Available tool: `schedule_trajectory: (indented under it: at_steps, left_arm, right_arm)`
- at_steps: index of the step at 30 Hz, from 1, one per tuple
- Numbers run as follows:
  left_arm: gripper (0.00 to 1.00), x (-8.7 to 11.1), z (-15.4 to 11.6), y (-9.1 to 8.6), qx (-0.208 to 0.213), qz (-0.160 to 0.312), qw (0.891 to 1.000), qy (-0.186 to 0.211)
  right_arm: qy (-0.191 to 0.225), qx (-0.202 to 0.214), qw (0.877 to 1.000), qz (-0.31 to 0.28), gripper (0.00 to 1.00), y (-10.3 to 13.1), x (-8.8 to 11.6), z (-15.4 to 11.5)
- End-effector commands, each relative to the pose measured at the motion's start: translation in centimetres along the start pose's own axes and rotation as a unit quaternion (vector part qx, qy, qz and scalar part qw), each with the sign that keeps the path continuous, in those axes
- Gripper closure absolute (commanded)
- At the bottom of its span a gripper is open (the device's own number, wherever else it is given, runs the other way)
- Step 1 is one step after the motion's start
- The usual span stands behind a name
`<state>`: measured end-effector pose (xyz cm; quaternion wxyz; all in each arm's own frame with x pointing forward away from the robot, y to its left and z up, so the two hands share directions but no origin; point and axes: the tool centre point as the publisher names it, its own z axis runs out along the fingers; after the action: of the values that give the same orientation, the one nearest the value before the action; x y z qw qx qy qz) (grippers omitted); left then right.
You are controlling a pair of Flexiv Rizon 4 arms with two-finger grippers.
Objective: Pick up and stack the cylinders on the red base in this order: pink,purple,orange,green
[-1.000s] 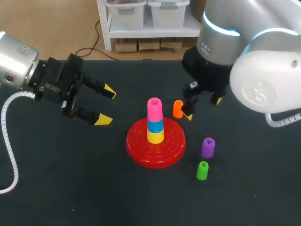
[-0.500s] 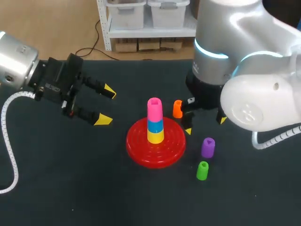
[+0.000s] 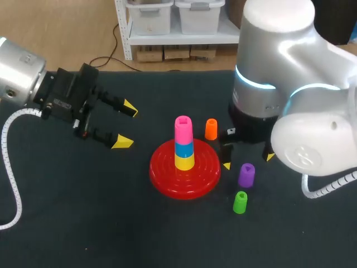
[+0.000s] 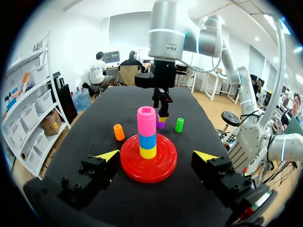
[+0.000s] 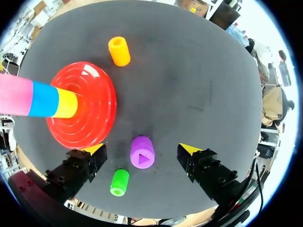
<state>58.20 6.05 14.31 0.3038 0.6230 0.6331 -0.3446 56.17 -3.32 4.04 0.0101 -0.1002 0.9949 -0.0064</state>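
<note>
The left hand (image 3: 126,124) hangs over the left part of the black table (image 3: 83,212), its two yellow-tipped fingers spread wide with nothing between them, pointing toward the middle. Well apart from it, at the table's centre, sits the red base (image 3: 167,181). A yellow cylinder (image 3: 184,161) stands upright on the base, a blue cylinder (image 3: 184,149) on top of that, and the pink cylinder (image 3: 183,131) tops the stack. Just behind the base's right edge, the orange cylinder (image 3: 211,129) stands upright on the table. The right hand (image 3: 248,161) is to the right of the base, pointing down, its fingers wide apart. In the right wrist view the purple cylinder (image 3: 246,175) stands upright between them, and neither finger touches it. The green cylinder (image 3: 240,202) stands just in front of the purple one, beside the base's front right edge.
</note>
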Motion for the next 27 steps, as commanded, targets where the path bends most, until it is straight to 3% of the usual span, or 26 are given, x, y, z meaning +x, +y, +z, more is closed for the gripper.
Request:
schedule_trajectory:
  at_steps: [1,15,20,27]
  left_arm:
    - [0.0,0.1,0.0,0.0,-0.001,0.001,1.0,-0.002]
    - [0.0,0.1,0.0,0.0,-0.001,0.001,1.0,-0.002]
    - [0.0,0.1,0.0,0.0,-0.001,0.001,1.0,-0.002]
    - [0.0,0.1,0.0,0.0,-0.001,0.001,1.0,-0.002]
  right_arm:
    - [-0.007,0.008,1.0,0.004,0.0,0.1,0.5,0.2]
    - [-0.019,0.008,0.999,0.025,0.02,0.3,1.0,1.1]
    - [-0.018,-0.001,0.999,0.029,0.08,0.3,1.0,1.4]
    - [-0.018,-0.007,0.999,0.032,0.25,0.1,0.9,1.5]
